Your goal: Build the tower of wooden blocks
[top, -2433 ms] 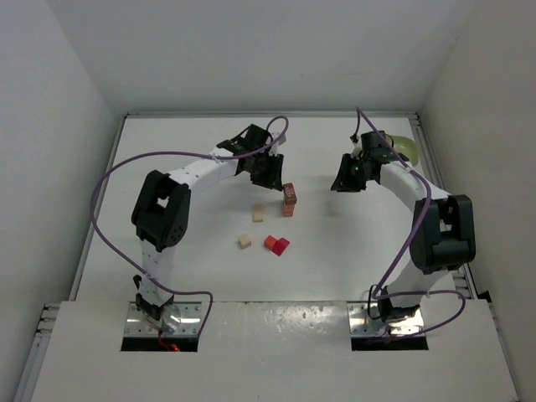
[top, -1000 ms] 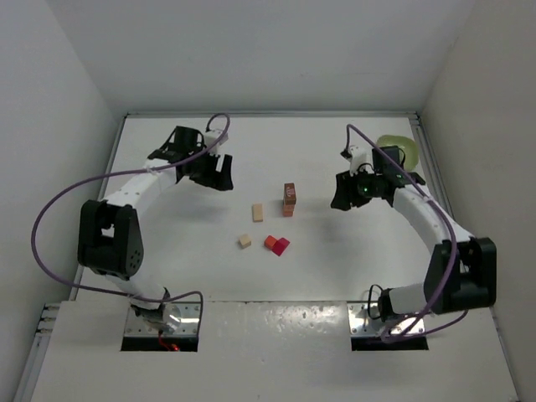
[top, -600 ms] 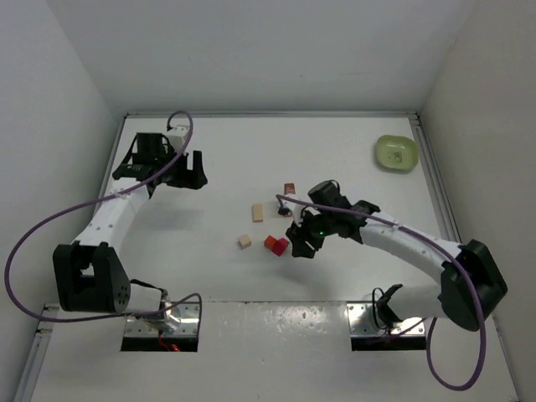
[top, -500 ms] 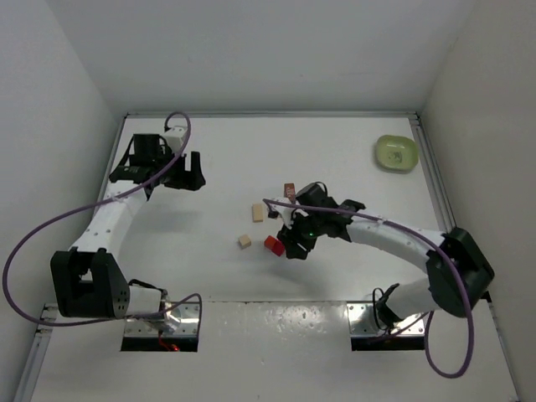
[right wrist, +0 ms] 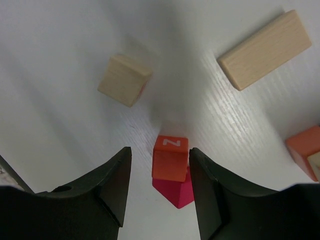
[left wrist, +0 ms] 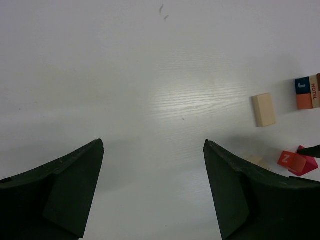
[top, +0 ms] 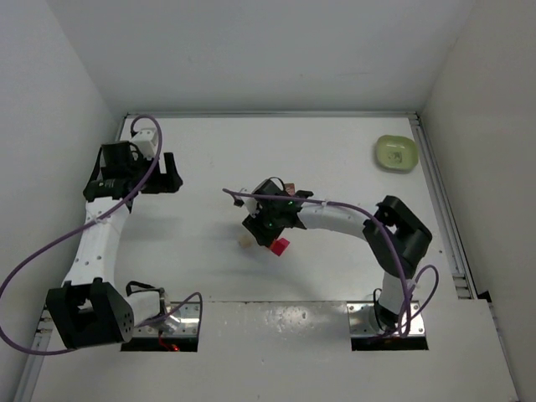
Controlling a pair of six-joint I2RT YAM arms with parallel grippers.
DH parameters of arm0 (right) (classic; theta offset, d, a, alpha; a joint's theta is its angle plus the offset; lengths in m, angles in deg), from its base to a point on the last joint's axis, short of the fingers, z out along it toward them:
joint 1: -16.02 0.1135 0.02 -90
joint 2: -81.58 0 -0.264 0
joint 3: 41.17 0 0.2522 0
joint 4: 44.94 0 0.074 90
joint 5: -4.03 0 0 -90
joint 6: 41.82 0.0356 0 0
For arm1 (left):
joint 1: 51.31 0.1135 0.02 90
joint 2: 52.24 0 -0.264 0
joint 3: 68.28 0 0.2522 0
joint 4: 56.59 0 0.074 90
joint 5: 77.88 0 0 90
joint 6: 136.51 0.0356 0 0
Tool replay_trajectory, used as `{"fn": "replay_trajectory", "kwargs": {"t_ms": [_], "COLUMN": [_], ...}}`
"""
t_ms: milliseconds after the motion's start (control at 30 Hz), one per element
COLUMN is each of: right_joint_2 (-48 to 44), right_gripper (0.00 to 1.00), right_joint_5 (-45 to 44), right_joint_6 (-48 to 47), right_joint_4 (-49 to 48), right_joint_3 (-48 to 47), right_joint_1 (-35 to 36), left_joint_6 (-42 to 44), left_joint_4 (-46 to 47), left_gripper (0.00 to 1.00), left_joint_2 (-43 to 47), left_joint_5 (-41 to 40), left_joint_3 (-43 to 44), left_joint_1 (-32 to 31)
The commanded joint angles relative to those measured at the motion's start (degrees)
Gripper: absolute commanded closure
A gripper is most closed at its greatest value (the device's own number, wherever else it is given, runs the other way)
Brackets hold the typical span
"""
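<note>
The red N block leans on the magenta block mid-desk, beside a pale cube. Your right pincer straddles it, jaws partly apart and seemingly not squeezing. Your left pincer hangs wide open and empty, well apart at the left.

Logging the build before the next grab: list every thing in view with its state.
left claw, open, empty.
right claw, open, straddling the red cube.
red cube, not gripped, touching the magenta block.
pale cube, loose, alone.
pale long block, lying flat.
tower, untouched, apart from both claws.
green bowl, upright, off to the right.
</note>
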Motion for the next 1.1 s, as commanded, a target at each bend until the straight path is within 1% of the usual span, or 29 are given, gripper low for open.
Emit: {"fn": "replay_trajectory", "kwargs": {"t_ms": [0, 33, 267, 467, 500, 800, 933, 967, 1033, 1067], "right_joint_2": [1.59, 1.94, 3.00, 4.23, 4.58, 4.67, 4.40, 4.32, 3.97, 3.44], "right_gripper": [0.50, 0.49, 0.49, 0.48, 0.51, 0.52, 0.62, 0.72, 0.84, 0.95], "right_joint_5": [-2.22, -2.74, -2.66, -2.57, -2.40, -1.60, -1.78, -1.87, -2.22, -2.31], "right_joint_6": [2.88, 2.97, 2.98, 2.89, 2.71, 2.01, 1.83, 1.66, 1.57, 1.66], "right_joint_4": [-0.76, -0.94, -1.03, -1.12, -1.12, -0.24, -0.24, -0.24, -0.32, 0.02], "right_joint_3": [-1.54, -1.37, 0.39, 0.39, 0.22, 1.18, 1.80, 1.71, 1.80, 1.36], "right_joint_1": [0.74, 0.82, -0.49, -1.55, -1.46, -1.55, -1.55, -1.64, -1.46, -1.55], "left_joint_6": [-0.77, -0.77, -2.44, -2.97, -2.97, -2.97, -3.50, -3.50, -4.02, -4.02], "left_joint_4": [-0.55, -0.55, -0.55, -0.55, -0.55, -0.03, 0.50, 0.50, 1.03, 1.64], "left_gripper": [0.13, 0.13, 0.13, 0.13, 0.13, 0.13, 0.13, 0.13, 0.13, 0.13], "left_joint_2": [0.76, 0.76, -0.30, -0.30, -0.30, -0.91, -1.44, -1.44, -2.05, -2.06], "left_joint_5": [-0.20, -0.20, 0.85, 0.85, 0.85, 0.85, 1.38, 1.38, 1.38, 1.90], "left_joint_3": [-0.62, -0.62, -0.62, -1.15, -1.15, -1.15, -1.15, -1.15, -1.15, -1.15], "left_joint_1": [1.96, 1.97, 3.54, 3.55, 3.55, 3.55, 3.55, 3.55, 3.55, 3.55]}}
